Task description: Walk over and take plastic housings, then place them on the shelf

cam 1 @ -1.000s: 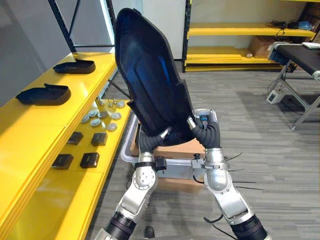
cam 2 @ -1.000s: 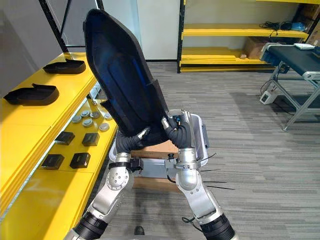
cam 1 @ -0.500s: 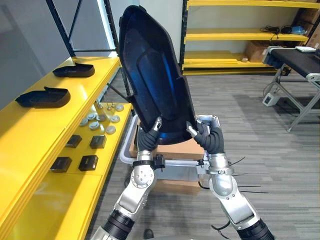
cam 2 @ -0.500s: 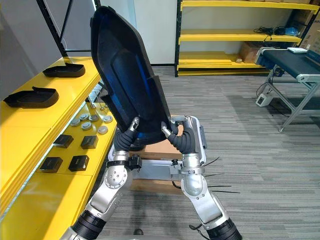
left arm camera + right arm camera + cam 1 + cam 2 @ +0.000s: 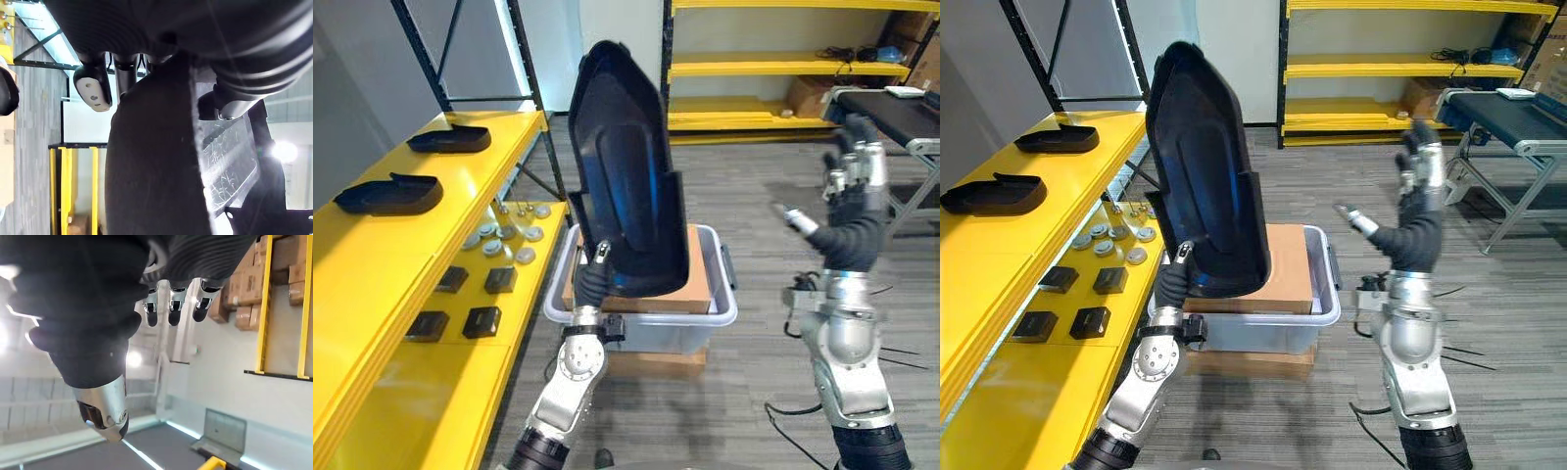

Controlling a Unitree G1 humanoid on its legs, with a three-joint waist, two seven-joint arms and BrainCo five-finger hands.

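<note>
A large black plastic housing [image 5: 626,166] stands nearly upright in front of me, its hollow side facing me. My left hand [image 5: 595,277] is shut on its lower edge, thumb showing on the near side; the housing [image 5: 151,161] runs up past the curled fingers in the left wrist view. My right hand [image 5: 847,201] is raised off to the right, apart from the housing, fingers straight and spread, holding nothing. Two smaller black housings [image 5: 391,194] [image 5: 450,140] lie on the top of the yellow shelf [image 5: 372,255] at the left.
Below the housing a grey tote [image 5: 715,308] with a cardboard box inside rests on another box. The shelf's lower level carries small black boxes [image 5: 484,320] and round metal parts [image 5: 504,240]. More yellow racking [image 5: 754,69] and a conveyor table [image 5: 901,108] stand at the back right.
My right hand let go of the housing, opened and swung up to the right. The left hand alone now holds the housing, which stands more upright. The camera has shifted.
</note>
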